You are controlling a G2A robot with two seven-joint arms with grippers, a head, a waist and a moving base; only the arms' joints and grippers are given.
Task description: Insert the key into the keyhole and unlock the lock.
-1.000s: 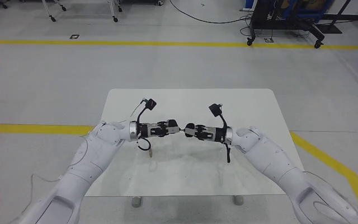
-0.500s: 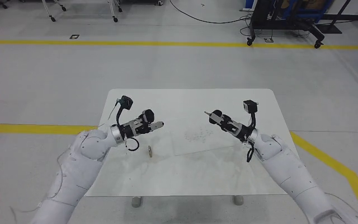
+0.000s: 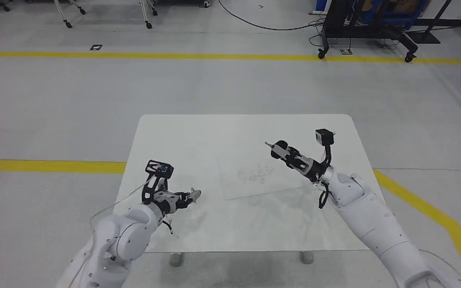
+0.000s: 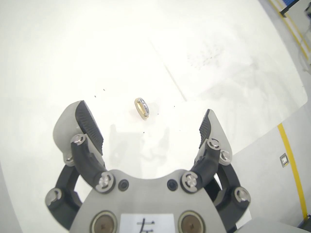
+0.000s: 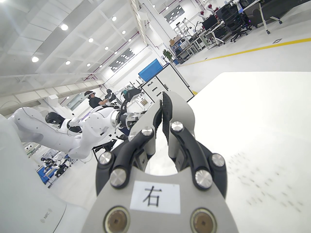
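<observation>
White table [image 4: 73,37], small brass lock [image 4: 141,107]

Glossy white-shelled left arm [image 3: 119,241] and right arm [image 3: 364,212].
Fitted left gripper [image 4: 144,110], right gripper [image 5: 163,98]: grey plates [image 4: 145,195], black links [image 4: 86,156], ribbed pads [image 4: 88,122], silver screws [image 4: 104,180], white label [image 5: 155,197].

Seen from above, the left arm [image 3: 126,234] enters from 7 o'clock with its forearm bent short. The left gripper [image 3: 190,195] points toward 3 o'clock and is angled downward. Its fingers stand wide apart, the two ribbed pads [image 4: 88,122] bare and facing each other. The right arm [image 3: 360,209] stretches in from 4 o'clock, nearly straight, and the right gripper [image 3: 272,147] aims toward 10 o'clock. Its pads [image 5: 167,112] seem pressed flat together, though the very tips are hard to make out. The two grippers sit well apart.
</observation>
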